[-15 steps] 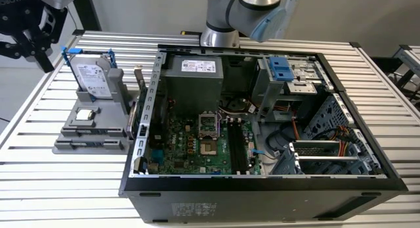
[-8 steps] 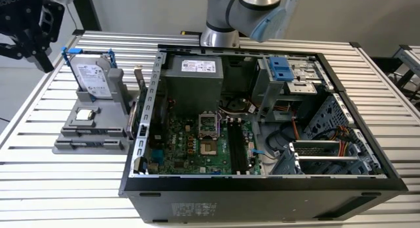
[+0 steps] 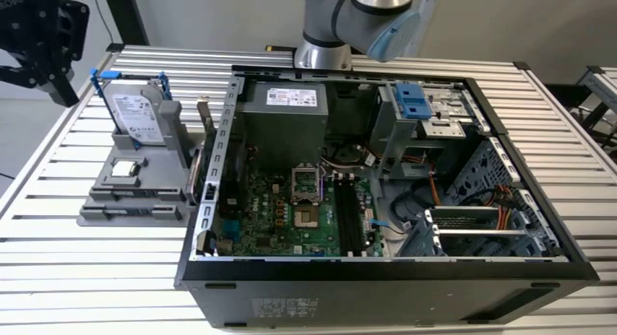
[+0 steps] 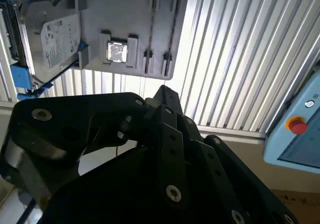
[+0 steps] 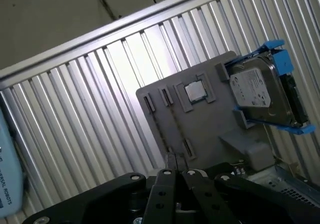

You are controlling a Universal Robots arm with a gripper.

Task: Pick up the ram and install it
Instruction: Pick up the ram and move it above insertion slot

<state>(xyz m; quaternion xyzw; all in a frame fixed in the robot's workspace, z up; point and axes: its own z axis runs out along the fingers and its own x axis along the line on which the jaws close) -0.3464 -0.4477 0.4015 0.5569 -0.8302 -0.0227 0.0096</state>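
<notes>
My black gripper [image 3: 62,91] hangs high at the exterior view's left, above and beyond the grey fixture [image 3: 154,205], well away from the computer case. Its fingers [image 5: 170,160] lie side by side with nothing between them. In both wrist views the fixture is below me. Two narrow slots on it show thin dark strips [image 5: 179,129] [image 4: 149,29]; I cannot tell whether one is the ram seen edge-on. The motherboard's long black slots [image 3: 349,216] stand bare inside the open case [image 3: 386,266].
The fixture also carries a silver hard drive with blue tabs [image 3: 135,115] [image 5: 260,91] and a small square processor chip [image 3: 123,169] [image 4: 117,52]. The arm's base [image 3: 323,53] stands behind the case. A pendant with a red button [image 4: 298,126] lies off the slatted table [image 3: 58,277].
</notes>
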